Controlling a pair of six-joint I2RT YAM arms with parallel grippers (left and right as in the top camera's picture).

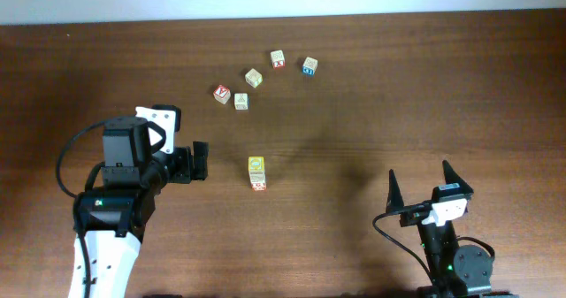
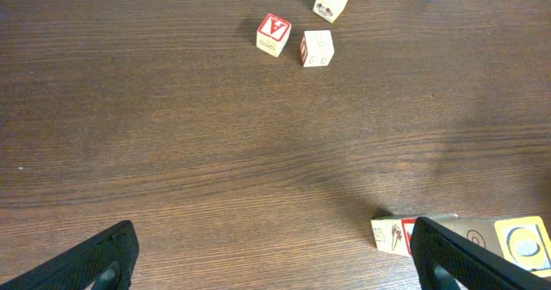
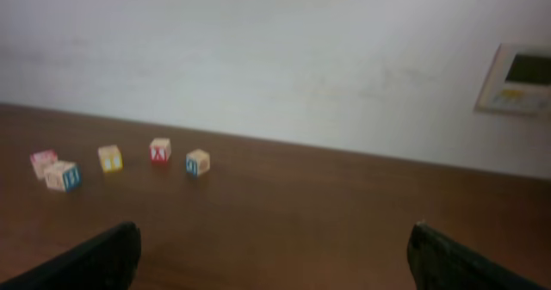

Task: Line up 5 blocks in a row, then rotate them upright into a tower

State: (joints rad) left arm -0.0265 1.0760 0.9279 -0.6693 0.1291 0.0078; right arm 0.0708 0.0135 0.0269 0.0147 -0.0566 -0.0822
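Note:
Two of the blocks touch at mid-table: a yellow-topped cube and a red-framed cube. In the left wrist view the red-framed cube and the yellow cube lie by my right finger. Farther back sit a red A cube and two pale cubes. My left gripper is open and empty, left of the middle pair. My right gripper is open and empty at the front right.
A red X cube and a blue-printed cube stand at the back of the cluster. The brown table ends at a white wall behind them.

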